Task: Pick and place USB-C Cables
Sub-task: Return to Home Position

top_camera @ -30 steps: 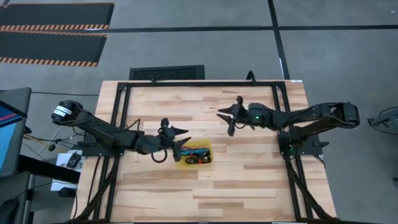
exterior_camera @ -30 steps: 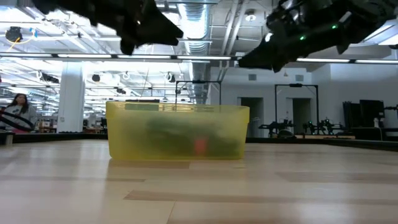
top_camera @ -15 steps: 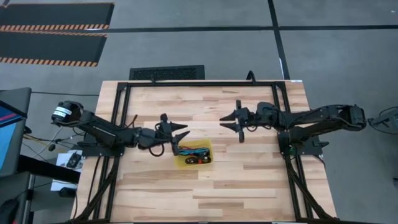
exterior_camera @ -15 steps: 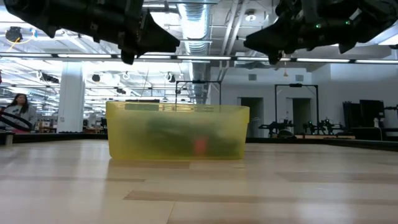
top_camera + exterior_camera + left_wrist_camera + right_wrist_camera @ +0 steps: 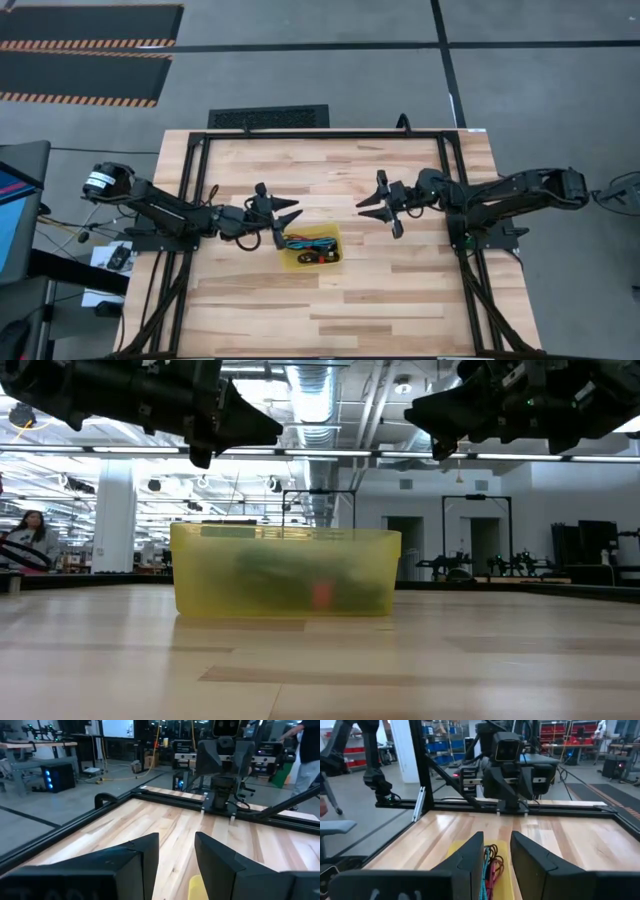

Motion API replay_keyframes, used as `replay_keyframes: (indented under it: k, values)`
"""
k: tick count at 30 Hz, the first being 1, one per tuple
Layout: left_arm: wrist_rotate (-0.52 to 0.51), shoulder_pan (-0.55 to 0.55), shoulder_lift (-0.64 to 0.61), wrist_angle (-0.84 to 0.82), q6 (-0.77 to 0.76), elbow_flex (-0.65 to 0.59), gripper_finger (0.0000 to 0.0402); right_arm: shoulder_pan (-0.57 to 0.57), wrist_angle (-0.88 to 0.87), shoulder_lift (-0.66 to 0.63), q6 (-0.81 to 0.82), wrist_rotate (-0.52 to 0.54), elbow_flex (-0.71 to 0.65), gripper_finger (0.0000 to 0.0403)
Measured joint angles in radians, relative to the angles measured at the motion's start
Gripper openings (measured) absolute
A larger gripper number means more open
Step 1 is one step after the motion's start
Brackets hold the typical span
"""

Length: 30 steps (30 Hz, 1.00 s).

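The left gripper has barely moved and still hangs just beside the left edge of the yellow tray [image 5: 338, 240], and the right gripper [image 5: 375, 205] has slid a little toward its base.

On the table [image 5: 400, 290], the USB-C cables [image 5: 308, 245] lie tangled inside the tray, showing as a dark mass with a red patch through its wall in the low view; no cable shows loose on the wood. Above it, each gripper has its fingers apart and holds nothing, as both wrist views show. Far behind, a person [image 5: 30, 530] stands in the room.

The job looks all but done, with only the retreat left. The risk, as I judge it, sits with the left gripper: it is close to the tray's rim, so a dip while it withdraws could catch the rim, shift the light tray or hook a loop of cable out
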Motion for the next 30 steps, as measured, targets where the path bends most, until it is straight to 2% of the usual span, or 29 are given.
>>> replay_keyframes:
  k: [10,21,30]
  values:
    - [0.0,0.018,0.041,0.009,-0.021,0.0,0.0116,-0.006,0.001,0.0,-0.032,0.0,0.0,0.0121]
    - [0.02,0.029,0.199,0.198,-0.022,0.001,0.0116,-0.012,-0.008,0.0,-0.035,0.0,0.0,0.0121]
    - [0.057,0.075,0.199,0.219,0.0,0.001,0.0116,-0.012,-0.011,0.0,-0.036,0.0,0.0,0.0121]
